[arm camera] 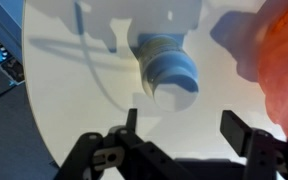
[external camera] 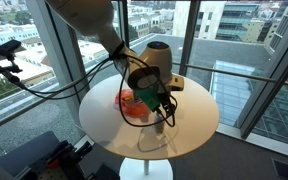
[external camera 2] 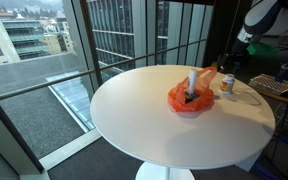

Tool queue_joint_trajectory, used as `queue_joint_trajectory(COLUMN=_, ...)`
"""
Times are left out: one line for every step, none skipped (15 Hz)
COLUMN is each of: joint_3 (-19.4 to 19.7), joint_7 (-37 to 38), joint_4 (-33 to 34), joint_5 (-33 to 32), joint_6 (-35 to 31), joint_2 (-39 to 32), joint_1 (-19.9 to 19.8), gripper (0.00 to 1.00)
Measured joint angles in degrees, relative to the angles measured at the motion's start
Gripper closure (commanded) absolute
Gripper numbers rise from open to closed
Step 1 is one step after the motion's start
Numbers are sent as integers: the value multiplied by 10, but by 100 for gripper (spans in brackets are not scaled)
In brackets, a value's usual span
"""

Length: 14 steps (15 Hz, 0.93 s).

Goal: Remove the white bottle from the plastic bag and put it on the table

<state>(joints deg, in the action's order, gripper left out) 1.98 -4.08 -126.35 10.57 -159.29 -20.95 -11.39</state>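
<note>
Spread, empty fingers (arm camera: 234, 130) hover over a white bottle (arm camera: 171, 70) on the table (arm camera: 74, 90) beside the orange plastic bag (arm camera: 284, 60); likely light, rigid and smooth, best gripped across its body

round white table (external camera 2: 144, 125) bearing orange plastic bag (external camera 2: 187, 100) and small jar (external camera 2: 227, 84)

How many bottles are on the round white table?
2: a white bottle upright in the orange plastic bag, a smaller white-capped bottle beside it. The bag may hide others.
</note>
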Motion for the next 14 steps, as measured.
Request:
queue_joint_trajectory(joint_3=-6, joint_7=-13, joint_4=-2, joint_5=2, joint_6=8, joint_2=9, joint_1=-4, gripper=0)
queue_joint_trajectory(joint_3=-11, joint_7=-27, joint_4=-5, joint_5=4, joint_6=22, joint_2=21, joint_1=-7, gripper=0)
queue_joint_trajectory(joint_3=-14, joint_7=-38, joint_4=-10, joint_5=5, joint_6=38, joint_2=36, joint_1=-8, gripper=0)
queue_joint_trajectory(joint_3=-15, joint_7=-46, joint_4=-14, joint_5=5, joint_6=57, joint_2=51, joint_1=-8, gripper=0)
queue_joint_trajectory(joint_3=-16, joint_7=-53, joint_4=-19, joint_5=5, joint_6=78, joint_2=68, joint_1=-8, gripper=0)
queue_joint_trajectory(joint_3=-15, joint_7=-54, joint_4=-23, joint_5=5, joint_6=99, joint_2=84, joint_1=-6, gripper=0)
queue_joint_trajectory(joint_3=-14, joint_7=-55, joint_4=-26, joint_5=4, joint_6=121, joint_2=100, joint_1=-4, gripper=0)
queue_joint_trajectory(joint_3=-12, joint_7=-54, joint_4=-27, joint_5=1, joint_6=144, joint_2=114, joint_1=-1, gripper=0)
queue_joint_trajectory(joint_3=-8, joint_7=-52, joint_4=-27, joint_5=-5, joint_6=170, joint_2=127, joint_1=3, gripper=0)
queue_joint_trajectory(joint_3=-4, joint_7=-48, joint_4=-27, joint_5=-15, joint_6=194, joint_2=140, joint_1=7, gripper=0)
queue_joint_trajectory(joint_3=1, joint_7=-42, joint_4=-27, joint_5=-28, joint_6=216, joint_2=152, joint_1=13, gripper=0)
queue_joint_trajectory(joint_3=4, joint_7=-33, joint_4=-27, joint_5=-45, joint_6=233, joint_2=164, joint_1=18, gripper=0)
queue_joint_trajectory(joint_3=7, joint_7=-22, joint_4=-27, joint_5=-63, joint_6=249, joint_2=176, joint_1=23, gripper=0)
queue_joint_trajectory(joint_3=9, joint_7=-9, joint_4=-27, joint_5=-83, joint_6=262, joint_2=187, joint_1=27, gripper=0)
